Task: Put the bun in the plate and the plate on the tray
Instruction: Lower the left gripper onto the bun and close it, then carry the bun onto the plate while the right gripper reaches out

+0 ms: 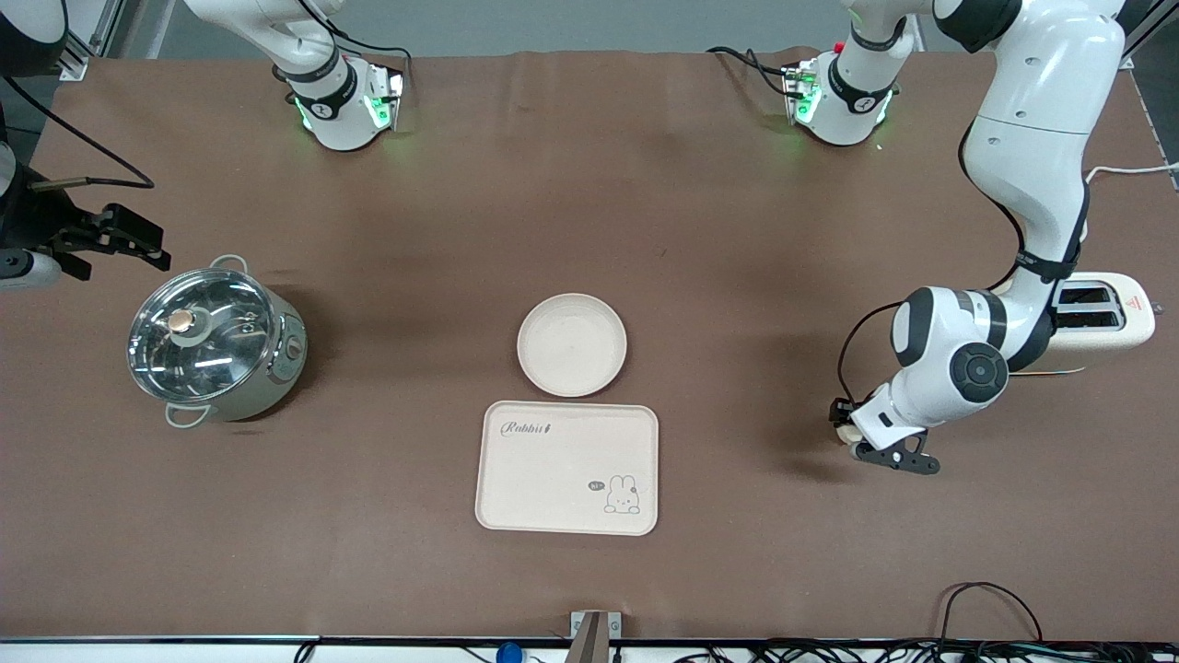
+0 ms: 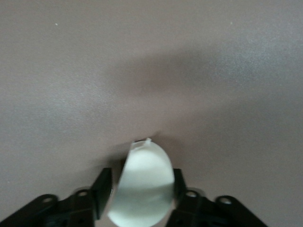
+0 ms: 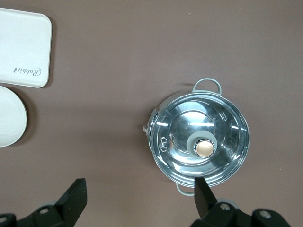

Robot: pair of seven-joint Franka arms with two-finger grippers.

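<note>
Small pale cream roundish bun (image 2: 144,182) sitting between fingers (image 2: 102,189) of left end effector (image 1: 852,440), low at brown tabletop (image 1: 589,212) toward left arm's end, near white toaster (image 1: 1105,313); fingers pressing both sides, clamped on bun. Round plain cream plate (image 1: 572,344) lying mid-tabletop, cream rectangular rabbit-print tray (image 1: 567,467) just nearer front camera. Right end effector (image 3: 137,201) hovering spread apart over lidded steel pot (image 1: 214,342).

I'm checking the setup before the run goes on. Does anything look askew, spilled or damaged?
Nothing stands out. The plate and tray lie flat and apart, both bare. The bun sits between the left gripper fingers at the left arm's end. The lidded pot stands upright below the waiting, open right gripper.
</note>
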